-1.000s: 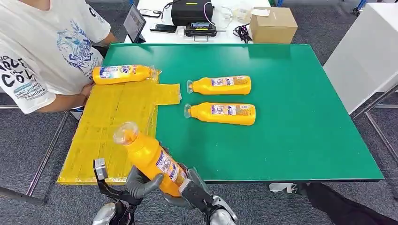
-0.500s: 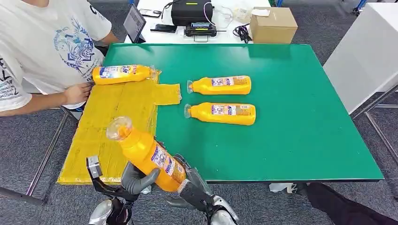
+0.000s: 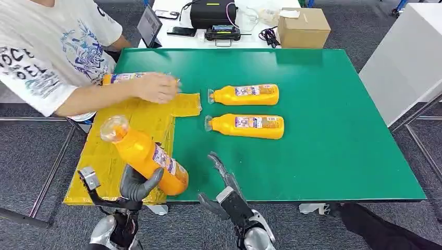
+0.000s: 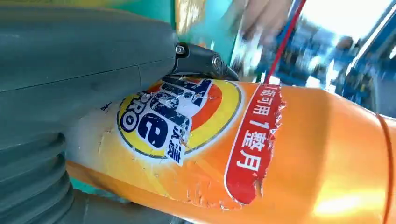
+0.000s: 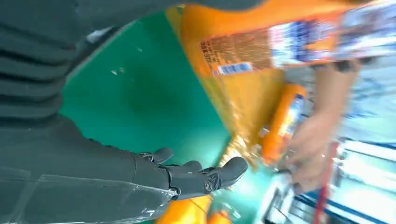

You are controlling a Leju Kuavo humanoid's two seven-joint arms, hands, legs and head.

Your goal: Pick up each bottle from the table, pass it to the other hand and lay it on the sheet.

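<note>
The left hand (image 3: 134,185) grips the orange bottle (image 3: 143,155) by its base, cap tilted up and away over the yellow sheet's (image 3: 112,151) near end, while the right hand (image 3: 225,190) stands empty, fingers spread.

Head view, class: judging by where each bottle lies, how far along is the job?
Done: one bottle lies on the yellow sheet, under a person's hand. In hand: the left hand holds a second bottle over the sheet, not yet laid; the right hand is empty, fingers apart. Left: two bottles on the green table.
</note>
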